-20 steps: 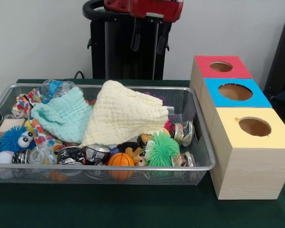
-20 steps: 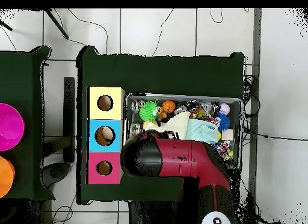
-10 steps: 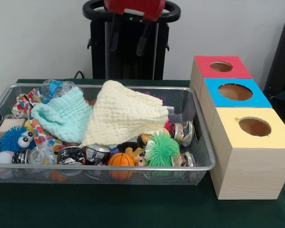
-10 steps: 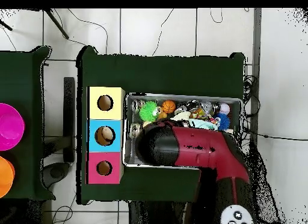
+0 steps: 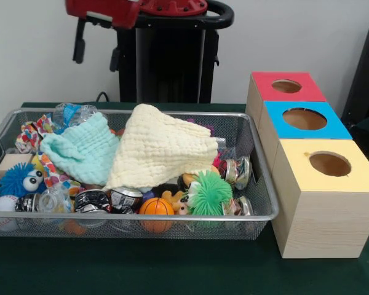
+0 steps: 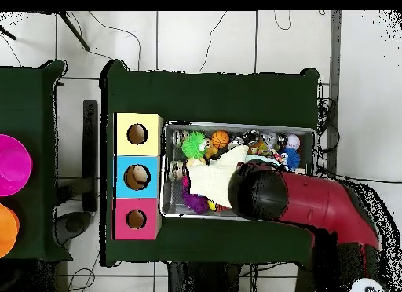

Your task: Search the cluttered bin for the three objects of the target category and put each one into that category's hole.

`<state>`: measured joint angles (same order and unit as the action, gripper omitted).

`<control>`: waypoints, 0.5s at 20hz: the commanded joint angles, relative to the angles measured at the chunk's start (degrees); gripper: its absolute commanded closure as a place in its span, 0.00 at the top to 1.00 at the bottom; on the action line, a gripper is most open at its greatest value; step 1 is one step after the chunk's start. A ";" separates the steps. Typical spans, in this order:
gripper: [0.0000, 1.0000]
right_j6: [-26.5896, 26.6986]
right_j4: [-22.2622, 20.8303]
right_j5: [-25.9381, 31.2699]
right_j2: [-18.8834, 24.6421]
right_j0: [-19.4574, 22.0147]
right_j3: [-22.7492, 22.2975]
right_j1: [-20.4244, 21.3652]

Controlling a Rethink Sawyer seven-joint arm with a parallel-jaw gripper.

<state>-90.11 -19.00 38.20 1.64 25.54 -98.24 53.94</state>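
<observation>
Green table (image 5: 172, 270) before a pale wall, holding a wire bin (image 5: 258, 212) of toys and cloths beside three wooden boxes (image 5: 323, 209). Above the bin's far left corner hangs the gripper (image 5: 98, 50), fingers spread apart, grasping nothing.

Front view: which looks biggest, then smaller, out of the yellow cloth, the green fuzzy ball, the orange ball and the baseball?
1. Yellow cloth, by far.
2. Green fuzzy ball.
3. Orange ball and baseball look about alike. Both lie low behind the basket's front rim, so I won't rank them.
</observation>
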 commanded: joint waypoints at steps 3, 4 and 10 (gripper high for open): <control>1.00 6.03 -5.33 -3.50 6.40 1.07 -8.76 -0.78; 1.00 5.21 -5.95 -4.29 6.36 0.84 -8.59 -1.26; 1.00 1.72 -7.06 -6.00 5.92 -0.48 -8.43 -2.28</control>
<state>-90.11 -22.63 36.34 2.37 25.95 -100.79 53.78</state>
